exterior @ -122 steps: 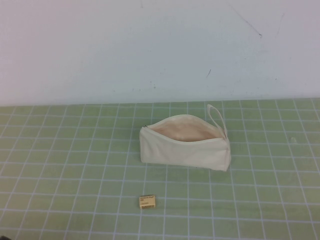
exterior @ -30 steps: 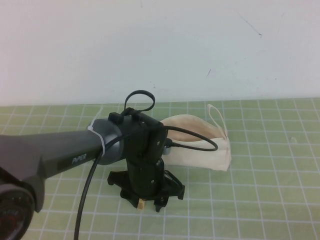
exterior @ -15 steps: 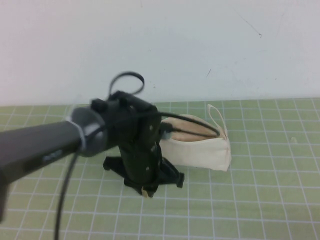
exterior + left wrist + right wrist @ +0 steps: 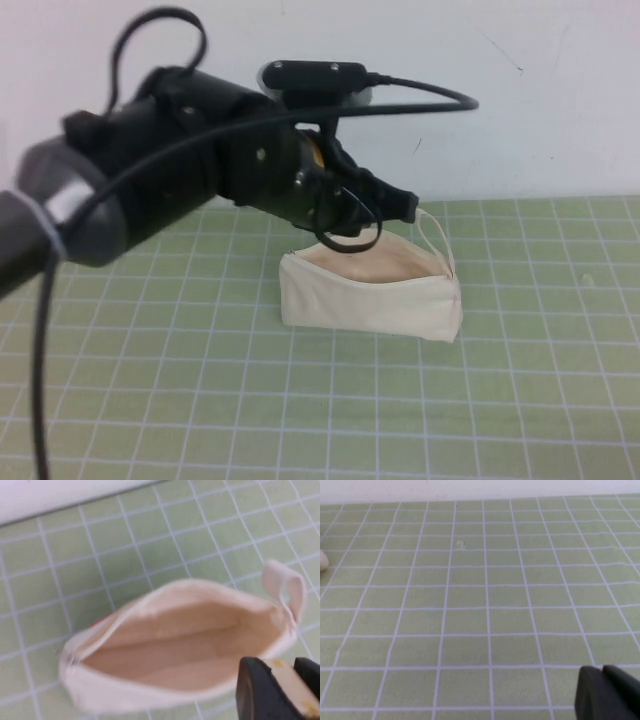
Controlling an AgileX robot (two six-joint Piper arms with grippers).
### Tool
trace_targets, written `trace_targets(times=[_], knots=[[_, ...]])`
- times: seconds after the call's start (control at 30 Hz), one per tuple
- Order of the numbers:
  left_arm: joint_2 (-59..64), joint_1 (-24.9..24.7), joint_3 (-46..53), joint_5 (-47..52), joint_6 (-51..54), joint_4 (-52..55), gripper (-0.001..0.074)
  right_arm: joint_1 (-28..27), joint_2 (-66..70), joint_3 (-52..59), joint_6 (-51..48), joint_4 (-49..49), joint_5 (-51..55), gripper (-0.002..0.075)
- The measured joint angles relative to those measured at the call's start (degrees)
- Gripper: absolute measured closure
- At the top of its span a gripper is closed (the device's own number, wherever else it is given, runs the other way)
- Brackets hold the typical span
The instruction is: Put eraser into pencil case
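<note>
The cream pencil case [image 4: 370, 298] lies on the green grid mat with its zip open, showing the beige lining [image 4: 180, 647]. Its loop strap [image 4: 437, 240] is at the right end. My left gripper [image 4: 350, 222] hovers just above the case's open mouth. In the left wrist view the left gripper [image 4: 290, 682] is shut on the tan eraser [image 4: 294, 689], held over the case's strap end. The eraser is partly hidden by the arm in the high view. My right gripper [image 4: 606, 692] is shut and empty, low over bare mat, away from the case.
The green grid mat [image 4: 520, 400] covers the table up to a white wall [image 4: 560, 110] behind. The thick left arm and its black cable [image 4: 430, 95] fill the upper left of the high view. A pale edge [image 4: 322, 560] shows at the side of the right wrist view.
The left arm came in, closed on the eraser on the mat in front of the case, then lifted it and carried it back to above the case's opening.
</note>
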Motion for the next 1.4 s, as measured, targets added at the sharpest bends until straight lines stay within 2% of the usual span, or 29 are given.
trace_targets(times=[0.33, 0.4, 0.57, 0.63, 0.7, 0.8, 0.93, 1.0, 1.13, 1.27, 1.4], knots=[[9.1, 0.0, 0.0, -7.1, 2.3, 0.0, 0.063, 0.0, 0.0, 0.0, 0.0, 0.0, 0.0, 0.0727], [9.4, 0.0, 0.0, -8.6, 2.8, 0.1, 0.0588, 0.0, 0.0, 0.0, 0.0, 0.0, 0.0, 0.0727], [9.4, 0.0, -0.4, -11.1, 3.1, 1.0, 0.0361, 0.0, 0.0, 0.0, 0.0, 0.0, 0.0, 0.0727], [9.4, 0.4, -0.4, -11.2, 3.1, 1.1, 0.0315, 0.0, 0.0, 0.0, 0.0, 0.0, 0.0, 0.0727], [9.4, 1.1, -0.5, -11.1, 3.1, 1.1, 0.0303, 0.0, 0.0, 0.0, 0.0, 0.0, 0.0, 0.0727], [8.6, 2.0, -0.5, -9.0, 2.4, 1.8, 0.036, 0.0, 0.0, 0.0, 0.0, 0.0, 0.0, 0.0727], [3.7, 1.9, 0.0, -5.0, 4.0, 7.2, 0.0616, 0.0, 0.0, 0.0, 0.0, 0.0, 0.0, 0.0727], [-0.8, 1.3, 1.9, -4.5, 4.8, 9.6, 0.068, 0.0, 0.0, 0.0, 0.0, 0.0, 0.0, 0.0727], [-10.8, 0.1, 10.0, -5.7, 3.7, 10.2, 0.0725, 0.0, 0.0, 0.0, 0.0, 0.0, 0.0, 0.0727], [-23.3, -0.9, 21.5, -10.0, 2.9, 10.0, 0.0735, 0.0, 0.0, 0.0, 0.0, 0.0, 0.0, 0.0727], [-30.8, -1.1, 29.1, -9.4, 1.6, 9.1, 0.0735, 0.0, 0.0, 0.0, 0.0, 0.0, 0.0, 0.0727]])
